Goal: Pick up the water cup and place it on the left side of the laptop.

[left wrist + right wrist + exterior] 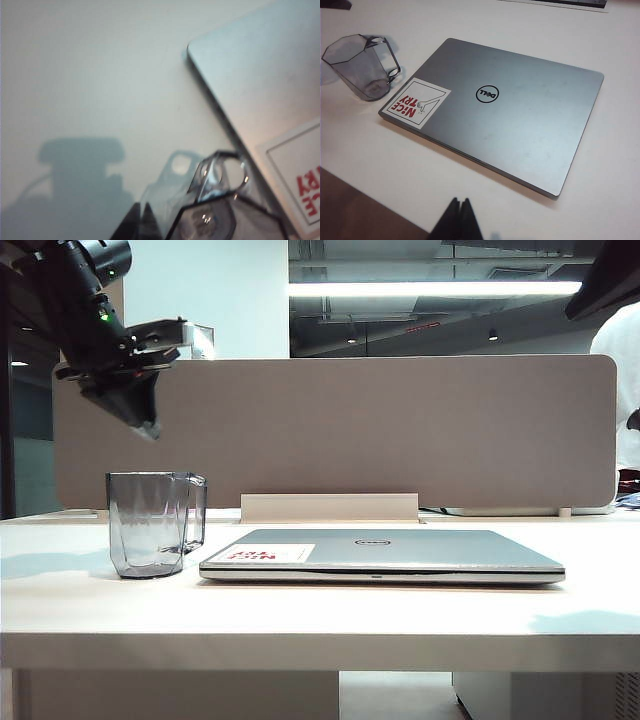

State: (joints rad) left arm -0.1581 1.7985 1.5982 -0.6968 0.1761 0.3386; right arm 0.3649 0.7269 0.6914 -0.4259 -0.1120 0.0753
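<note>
The water cup [152, 523] is seen standing upright on the tabletop [320, 615], just beside the left edge of the closed laptop [385, 553] in the exterior view. The squared handle of the cup is turned toward the laptop; whether handle and laptop touch cannot be told. The laptop lies flat with the lid shut, and a white-and-red sticker [271, 553] is fixed at the lid corner nearest the cup. A round logo [487, 93] is seen at the middle of the lid in the right wrist view.

The left hand [140, 420] is held in the air above the cup, well clear of its rim, and is pointed downward. Its fingers are brought together and nothing is carried between them. In the left wrist view the cup [215, 210] is seen from above at the frame edge, with the laptop corner [250, 75] beside it and the shadow of the arm cast on the tabletop [100, 75].

The right hand [460, 220] is shown in the right wrist view, with its dark fingers pressed together and empty. It is held above the tabletop [395, 170], near the front edge of the laptop [520, 115], well apart from the cup [362, 65].

A beige partition panel [400, 430] stands behind the tabletop.
</note>
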